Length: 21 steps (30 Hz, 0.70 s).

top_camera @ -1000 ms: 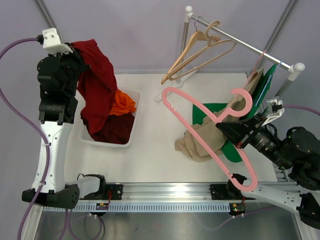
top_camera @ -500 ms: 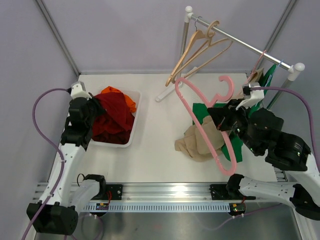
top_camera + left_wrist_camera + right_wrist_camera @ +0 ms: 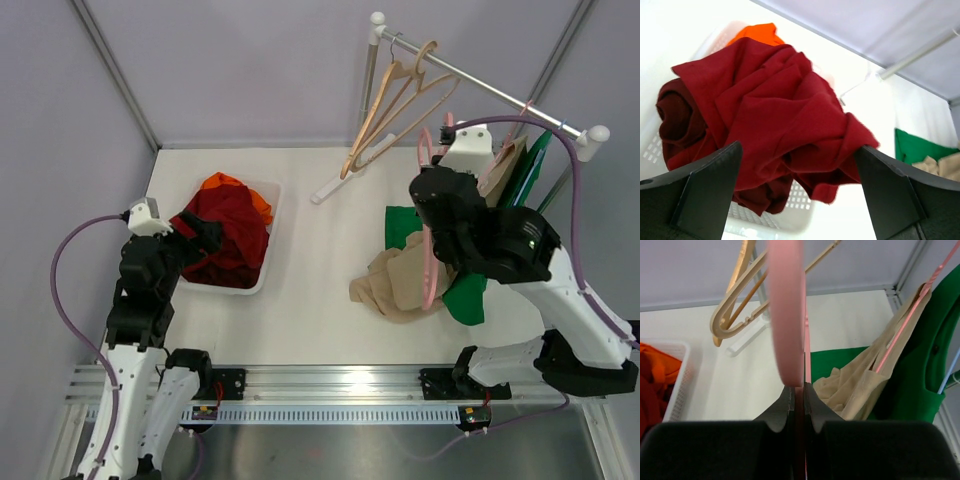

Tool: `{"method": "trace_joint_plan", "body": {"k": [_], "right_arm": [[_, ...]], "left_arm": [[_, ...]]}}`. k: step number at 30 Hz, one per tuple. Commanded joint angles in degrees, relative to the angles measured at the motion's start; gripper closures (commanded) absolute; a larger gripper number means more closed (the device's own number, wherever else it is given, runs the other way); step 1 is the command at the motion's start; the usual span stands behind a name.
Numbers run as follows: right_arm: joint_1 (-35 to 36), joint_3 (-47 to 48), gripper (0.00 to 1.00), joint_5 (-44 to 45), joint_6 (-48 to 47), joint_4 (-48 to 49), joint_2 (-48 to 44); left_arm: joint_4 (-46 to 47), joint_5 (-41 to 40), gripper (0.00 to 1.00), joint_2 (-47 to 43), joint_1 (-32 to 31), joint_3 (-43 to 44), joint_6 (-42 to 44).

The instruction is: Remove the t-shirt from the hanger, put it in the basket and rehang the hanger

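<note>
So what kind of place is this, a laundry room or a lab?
Probably a lab bench staged for laundry practice: a white table boxed in by plain grey walls, a metal clothes rail with wooden hangers, and a white plastic basket of red and orange clothes.

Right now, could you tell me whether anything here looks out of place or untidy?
Yes: a beige garment and a green garment lie crumpled on the table below the rack, and the red t-shirt is heaped loosely above the white basket's rim.
</note>
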Motion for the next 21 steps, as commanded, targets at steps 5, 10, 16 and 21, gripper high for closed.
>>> {"method": "trace_joint_plan", "body": {"k": [5, 10, 16, 21], "right_arm": [[-2.6, 13.0, 1.0, 10.3, 6.1, -13.2, 12.6], [-11.6, 12.1, 1.0, 7.3, 1.4, -5.1, 16.3], [-19.7, 8.9, 1.0, 6.5, -5.6, 12.7, 19.5], [-23.3, 13.9, 1.0, 7.0, -8.6, 18.8, 25.8]], "left_arm": [[-5.8, 6.9, 0.01, -5.3, -3.1, 6.2, 4.2], [-9.2, 1.2, 0.01, -6.9, -7.5, 8.7, 7.4], [-9.2, 6.1, 0.01, -8.9, -12.5, 11.0, 9.3], [-9.3, 12.9, 0.01, -9.2, -14.8, 11.0, 10.9]]}}
